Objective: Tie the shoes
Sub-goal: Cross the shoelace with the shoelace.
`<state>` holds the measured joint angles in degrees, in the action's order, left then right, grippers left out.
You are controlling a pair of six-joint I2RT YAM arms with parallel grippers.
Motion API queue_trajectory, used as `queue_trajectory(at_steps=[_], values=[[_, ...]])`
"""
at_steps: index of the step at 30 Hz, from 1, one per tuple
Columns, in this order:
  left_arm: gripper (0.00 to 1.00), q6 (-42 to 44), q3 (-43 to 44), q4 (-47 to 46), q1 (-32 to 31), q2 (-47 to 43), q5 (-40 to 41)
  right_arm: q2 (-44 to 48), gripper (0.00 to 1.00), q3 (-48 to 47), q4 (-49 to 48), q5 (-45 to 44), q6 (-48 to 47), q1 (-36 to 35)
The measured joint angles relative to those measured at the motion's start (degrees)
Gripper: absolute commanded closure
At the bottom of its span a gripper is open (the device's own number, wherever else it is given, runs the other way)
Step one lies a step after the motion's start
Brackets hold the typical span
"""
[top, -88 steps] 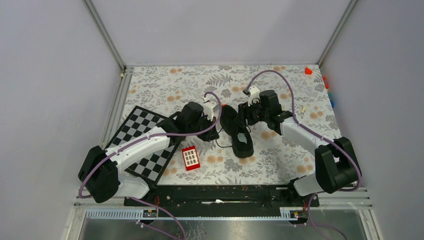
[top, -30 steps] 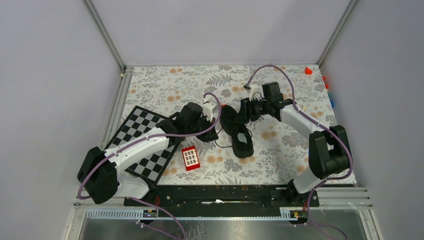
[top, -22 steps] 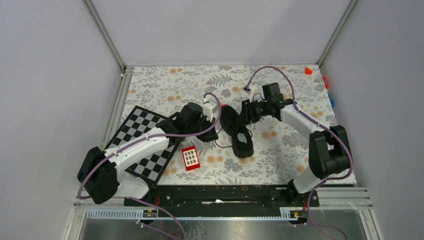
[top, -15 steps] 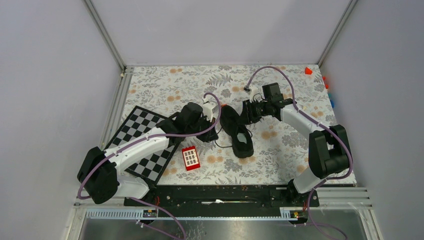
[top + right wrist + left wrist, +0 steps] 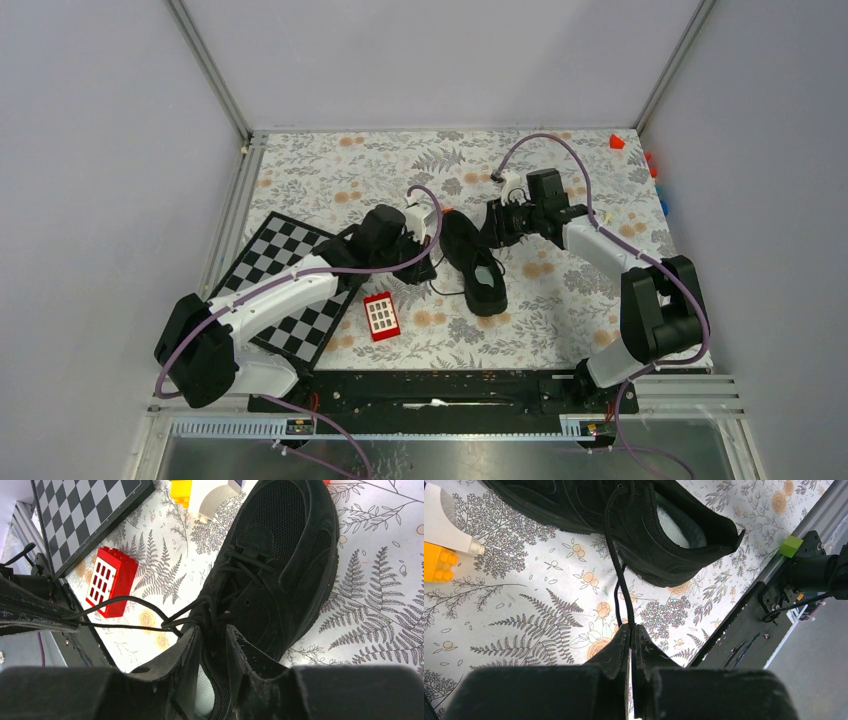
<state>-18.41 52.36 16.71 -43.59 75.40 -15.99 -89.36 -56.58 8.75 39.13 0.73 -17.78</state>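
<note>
The black shoe (image 5: 475,265) lies on the floral table, toe to the far side, grey insole showing. My left gripper (image 5: 425,262) is just left of it and is shut on a thin black lace (image 5: 616,575) that runs taut from the shoe (image 5: 644,525) to my left gripper (image 5: 630,627). My right gripper (image 5: 492,232) is over the shoe's right side. In the right wrist view the right gripper (image 5: 214,630) stands with its jaws narrowly apart, not yet closed, round the laces at the shoe's (image 5: 280,565) collar.
A chessboard (image 5: 290,285) lies to the left and a red block (image 5: 381,316) sits to the left of the shoe's heel. A yellow block (image 5: 436,562) and a white arch block (image 5: 444,525) lie by the toe. A small green cube (image 5: 792,545) sits on the base rail.
The right arm's wrist has swung back and to the right while its gripper stays at the shoe's collar. The left arm and the lace it holds have not moved.
</note>
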Motion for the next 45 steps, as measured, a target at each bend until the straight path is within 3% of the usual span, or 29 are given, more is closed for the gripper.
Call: queue_trajectory(at_steps=[8, 15, 22, 26, 34, 39, 45], values=[[1.00, 0.0, 0.0, 0.0, 0.0, 0.0, 0.0, 0.0, 0.67, 0.0, -1.6, -0.7, 0.7, -0.8], [1.00, 0.0, 0.0, 0.3, 0.0, 0.0, 0.0, 0.0, 0.99, 0.0, -1.6, -1.9, 0.5, -1.6], [1.00, 0.0, 0.0, 0.4, 0.0, -0.2, 0.0, 1.2, 1.00, 0.4, -1.2, -7.6, -1.0, -3.4], [1.00, 0.0, 0.0, 0.5, 0.0, -0.7, 0.0, 6.3, 1.00, 4.5, -3.5, -15.2, -2.8, -7.2], [1.00, -0.3, 0.0, 0.9, 0.0, -1.7, -0.5, 17.4, 1.00, 18.5, -18.3, -35.6, -5.0, -16.5], [1.00, -1.3, 0.0, 0.9, 0.0, -2.2, -1.9, 18.6, 1.00, 24.3, -28.7, -47.3, -6.6, -20.4], [1.00, -2.1, 0.0, 0.9, -0.2, -2.3, -3.3, 15.5, 1.00, 25.0, -38.3, -60.0, -10.4, -21.4]])
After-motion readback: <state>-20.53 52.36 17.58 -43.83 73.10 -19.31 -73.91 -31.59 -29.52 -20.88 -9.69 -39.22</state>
